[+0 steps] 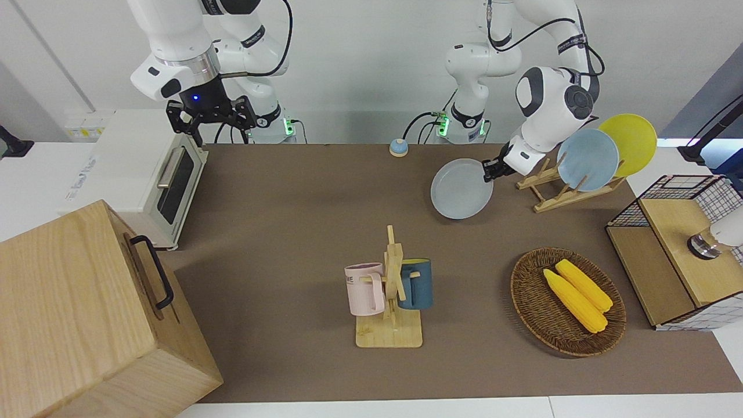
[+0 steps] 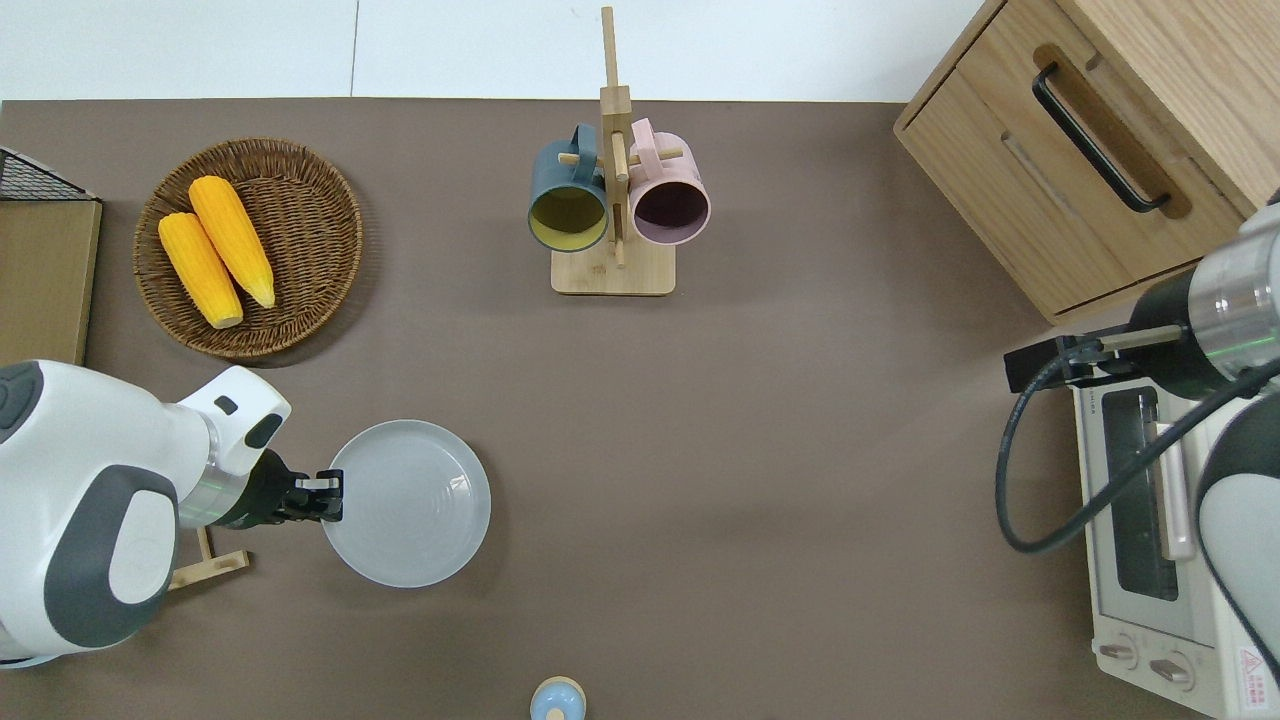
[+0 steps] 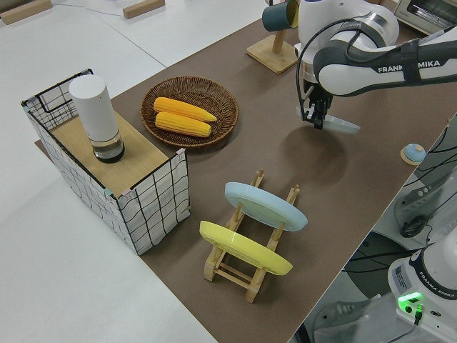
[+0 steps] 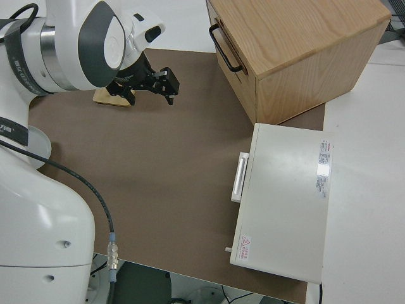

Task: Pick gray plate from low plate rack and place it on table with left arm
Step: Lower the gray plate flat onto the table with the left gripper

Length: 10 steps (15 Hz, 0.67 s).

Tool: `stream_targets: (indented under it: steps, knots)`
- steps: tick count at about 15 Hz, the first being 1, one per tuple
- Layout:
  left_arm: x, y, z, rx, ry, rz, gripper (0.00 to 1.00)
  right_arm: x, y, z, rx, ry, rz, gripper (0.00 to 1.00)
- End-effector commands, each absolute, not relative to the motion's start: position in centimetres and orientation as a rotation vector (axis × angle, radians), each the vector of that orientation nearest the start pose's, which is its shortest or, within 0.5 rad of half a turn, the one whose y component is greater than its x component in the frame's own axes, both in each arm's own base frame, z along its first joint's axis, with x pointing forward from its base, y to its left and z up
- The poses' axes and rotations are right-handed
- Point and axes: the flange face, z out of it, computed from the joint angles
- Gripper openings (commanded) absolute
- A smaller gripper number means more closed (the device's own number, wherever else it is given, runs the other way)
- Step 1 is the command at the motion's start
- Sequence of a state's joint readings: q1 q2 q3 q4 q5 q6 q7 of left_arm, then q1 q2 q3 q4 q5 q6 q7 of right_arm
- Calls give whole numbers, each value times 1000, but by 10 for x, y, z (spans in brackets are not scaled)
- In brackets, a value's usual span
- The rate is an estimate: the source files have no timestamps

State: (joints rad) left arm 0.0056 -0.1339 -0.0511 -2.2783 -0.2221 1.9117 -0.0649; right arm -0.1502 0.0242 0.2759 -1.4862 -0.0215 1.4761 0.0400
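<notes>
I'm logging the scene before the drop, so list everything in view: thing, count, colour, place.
gray plate: 1, pale gray, held over bare table, out of the rack
rack: 1, light wood, left arm's end
blue plate: 1, light blue, in rack
yellow plate: 1, in rack
basket: 1, brown wicker, farther from robots than rack
corn: 2, yellow, in basket
mug stand: 1, wood, mid-table
mugs: 2, dark blue and pink, on stand
oven: 1, white, right arm's end
cabinet: 1, wood
wire crate: 1
table: 1, brown
left gripper: on plate rim
right gripper: parked

Three plates, two mugs, two corn cobs.
</notes>
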Motion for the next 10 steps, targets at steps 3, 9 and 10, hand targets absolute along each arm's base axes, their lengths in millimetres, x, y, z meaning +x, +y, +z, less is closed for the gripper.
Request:
stream_targets:
  steps: [3,9,10]
  knots:
    - [436,-29,360,-3303,-157,381,0,546,64,647,-3159,-111,54,983]
    - [434,-32,350,-3291,-169,401,199,547,64,648,-3159,-111,52,983]
    - [434,-32,351,-3289,-168,396,399,546,64,647,-3159,-111,54,983]
